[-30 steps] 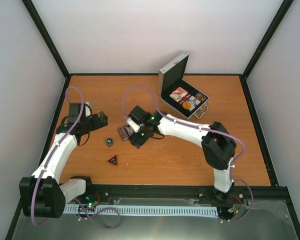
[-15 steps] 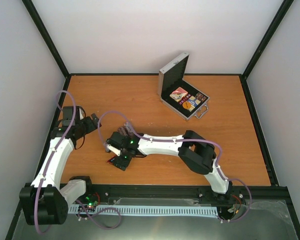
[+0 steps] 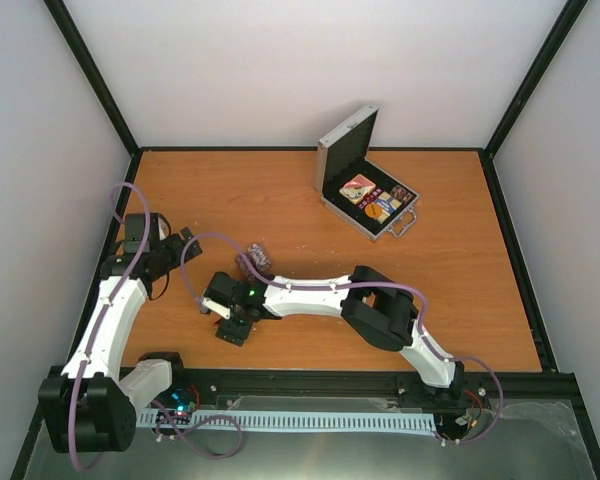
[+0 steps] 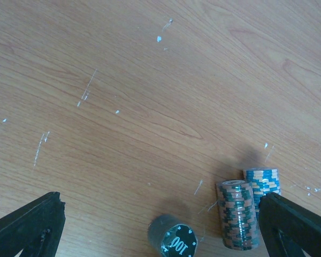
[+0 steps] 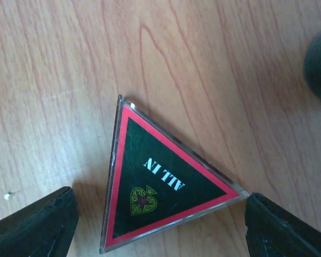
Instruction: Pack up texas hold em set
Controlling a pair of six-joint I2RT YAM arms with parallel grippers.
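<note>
The dark red-edged "ALL IN" triangle (image 5: 155, 187) lies flat on the table. My right gripper (image 5: 160, 214) is open and straddles it, with the triangle's right corner close to one finger. In the top view the right gripper (image 3: 232, 328) hides the triangle. Striped chip stacks (image 3: 258, 260) lie on the table. In the left wrist view a green-brown stack (image 4: 238, 214) and a blue stack (image 4: 262, 182) lie on their sides, and a dark "100" stack (image 4: 174, 238) stands upright. My left gripper (image 4: 160, 201) is open and empty, near the stacks. The silver case (image 3: 340, 150) stands open at the back right.
Inside the case lie the card deck (image 3: 357, 187), an orange disc (image 3: 373, 210) and chips (image 3: 396, 194); its handle (image 3: 404, 226) points to the near right. The left gripper (image 3: 185, 243) sits near the table's left edge. A dark blurred shape (image 5: 318, 64) is beyond the triangle.
My right arm swung from the chip stacks toward the near left and now hangs over the triangle. The left gripper drew back a little to the left.
</note>
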